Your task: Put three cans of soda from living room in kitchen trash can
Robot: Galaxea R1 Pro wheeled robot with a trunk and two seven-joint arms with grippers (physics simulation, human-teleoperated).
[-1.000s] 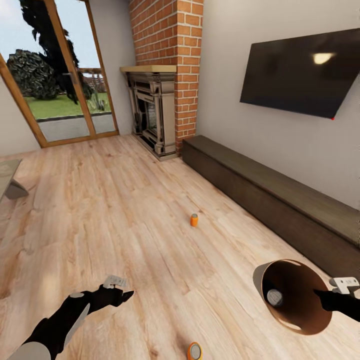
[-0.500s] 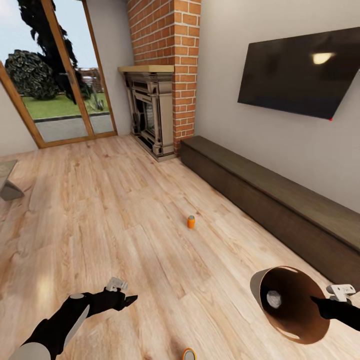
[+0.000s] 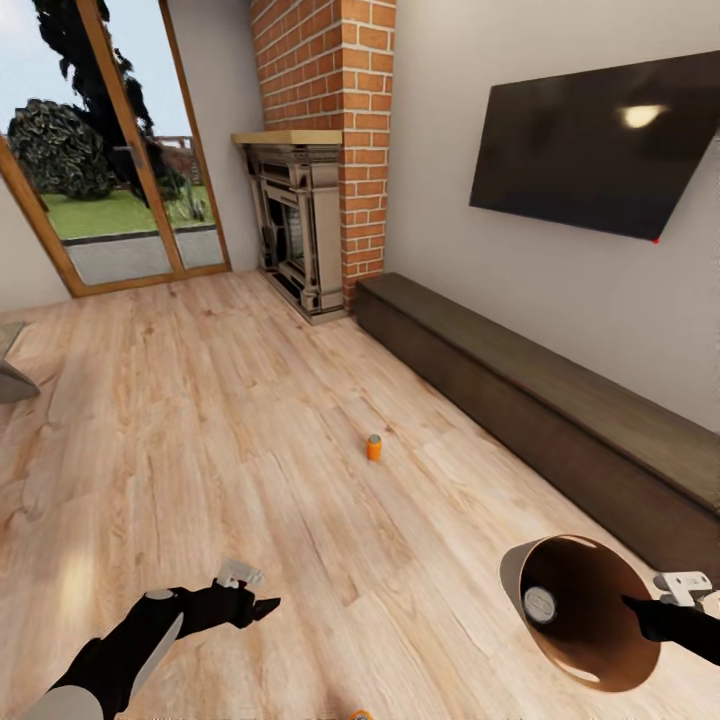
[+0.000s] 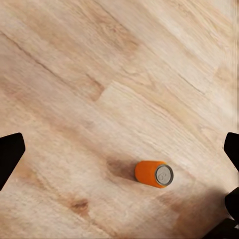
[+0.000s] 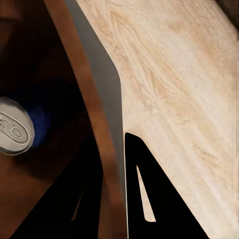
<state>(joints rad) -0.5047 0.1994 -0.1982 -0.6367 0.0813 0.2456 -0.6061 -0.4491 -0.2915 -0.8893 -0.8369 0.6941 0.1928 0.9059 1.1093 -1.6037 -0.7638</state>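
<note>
In the head view my right gripper (image 3: 640,607) is shut on the rim of the tash can (image 3: 585,655), a grey bin with a brown inside, held tilted above the floor. A silver-topped dark blue can of soda (image 3: 541,603) lies inside it and also appears in the right wrist view (image 5: 17,130), where the bin wall (image 5: 102,149) sits between my fingers. An orange can (image 3: 374,447) stands on the floor further ahead. Another orange can (image 4: 154,174) lies on the floor below my open left gripper (image 4: 119,149), and its top just shows at the head view's lower edge (image 3: 360,714). The left gripper (image 3: 262,603) hovers low at the left.
A long dark low cabinet (image 3: 560,400) runs along the right wall under a black TV (image 3: 600,140). A brick fireplace (image 3: 310,220) stands ahead, with a glass door (image 3: 110,190) to its left. A table corner (image 3: 12,375) juts in at far left. Wooden floor (image 3: 200,420) spreads between.
The whole head view has shifted a little as the camera moved. The near orange can has slid down to the picture's lower edge. Both grippers hold the same state.
</note>
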